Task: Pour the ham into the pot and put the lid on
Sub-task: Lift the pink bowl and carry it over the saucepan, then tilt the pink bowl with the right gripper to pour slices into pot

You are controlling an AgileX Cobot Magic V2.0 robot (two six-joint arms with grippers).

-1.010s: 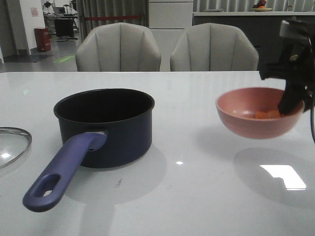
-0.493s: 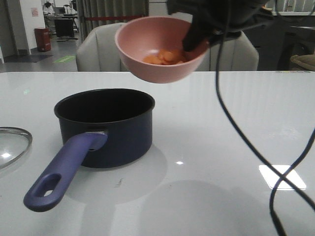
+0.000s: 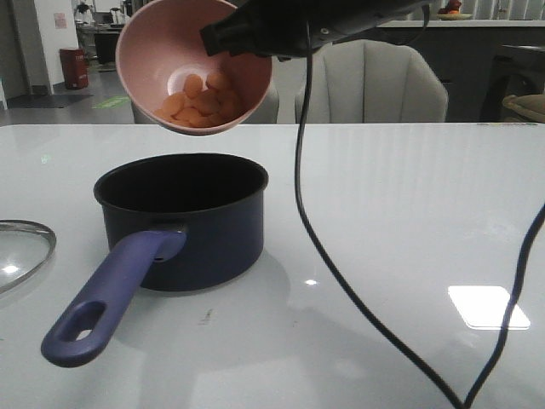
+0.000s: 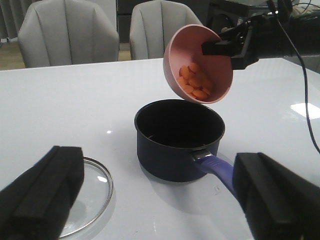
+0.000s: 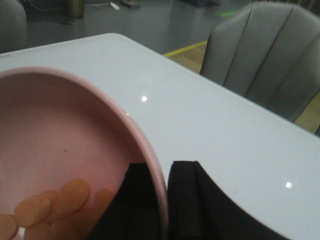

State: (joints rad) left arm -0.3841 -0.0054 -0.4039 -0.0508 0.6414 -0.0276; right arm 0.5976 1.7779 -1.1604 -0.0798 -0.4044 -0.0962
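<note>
My right gripper [image 3: 223, 38] is shut on the rim of the pink bowl [image 3: 149, 51] and holds it tilted above the dark navy pot [image 3: 180, 221]. The orange ham chunks [image 3: 194, 100] lie at the bowl's low side, still inside it. In the right wrist view one finger [image 5: 132, 200] is inside the bowl's rim [image 5: 145, 150] and the other is outside. The pot's purple-blue handle [image 3: 111, 294] points toward the table's front. The glass lid [image 3: 21, 247] lies flat to the left of the pot, and its knob is hidden. My left gripper [image 4: 160, 167] is open and empty, held back on the near side of lid [image 4: 95, 185] and pot [image 4: 179, 137].
The right arm's black cable [image 3: 341, 281] hangs down over the table to the right of the pot. Two grey chairs [image 3: 375, 85] stand behind the far edge of the white table [image 3: 409, 213].
My right gripper has carried the pink bowl up and to the left, from the right side of the table to above the pot, and tilted it. The ham has slid to the low side.
</note>
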